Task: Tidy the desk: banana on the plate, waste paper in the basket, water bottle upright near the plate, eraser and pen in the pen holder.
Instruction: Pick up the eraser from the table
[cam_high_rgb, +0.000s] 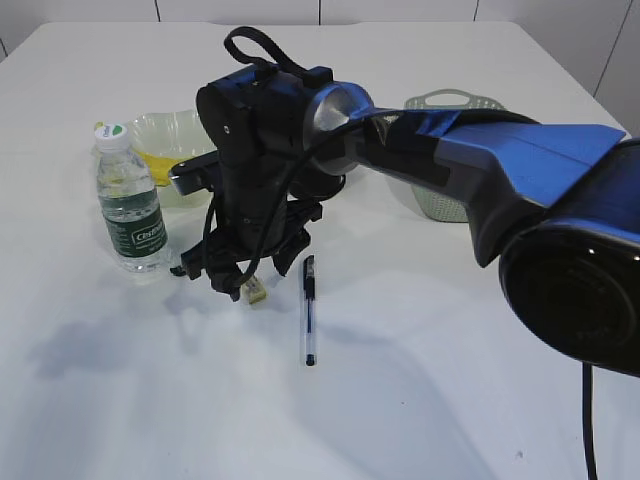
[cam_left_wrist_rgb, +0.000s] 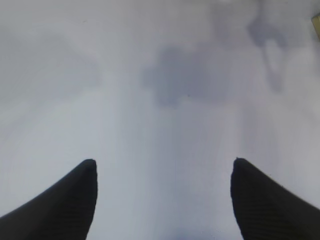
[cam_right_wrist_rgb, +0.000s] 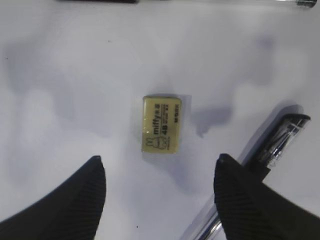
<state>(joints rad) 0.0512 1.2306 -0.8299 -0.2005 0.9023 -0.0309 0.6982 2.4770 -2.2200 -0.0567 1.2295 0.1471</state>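
Spreading wide beneath everything, the white surface (cam_high_rgb: 420, 400) carries all the things. The right arm (cam_high_rgb: 520, 190) reaches across from the far right side and ends in the right hand (cam_high_rgb: 243, 285), which hangs low over the surface with its fingers spread and nothing between them. The left hand (cam_left_wrist_rgb: 162, 200) shows only in its own wrist view, fingers spread wide over bare surface, holding nothing.

Behind the right hand and off toward the arm's side, the basket (cam_high_rgb: 452, 110) stands partly hidden by the arm; what lies in it cannot be told. Left of the hand stands the water bottle (cam_high_rgb: 130, 205), upright, cap on. Just behind the bottle, and behind the hand on that same side, sits the plate (cam_high_rgb: 168, 130) with the banana (cam_high_rgb: 160, 162) in it, showing as a yellow strip. The pen holder (cam_high_rgb: 318, 186) shows only as a dark base behind the wrist.

Just right of the hand the pen (cam_high_rgb: 309, 310) lies flat on the surface. In the right wrist view it runs beside the right fingertip (cam_right_wrist_rgb: 240, 195). The eraser (cam_right_wrist_rgb: 161, 124) lies flat just ahead of the spread fingers, between their lines, touching neither.
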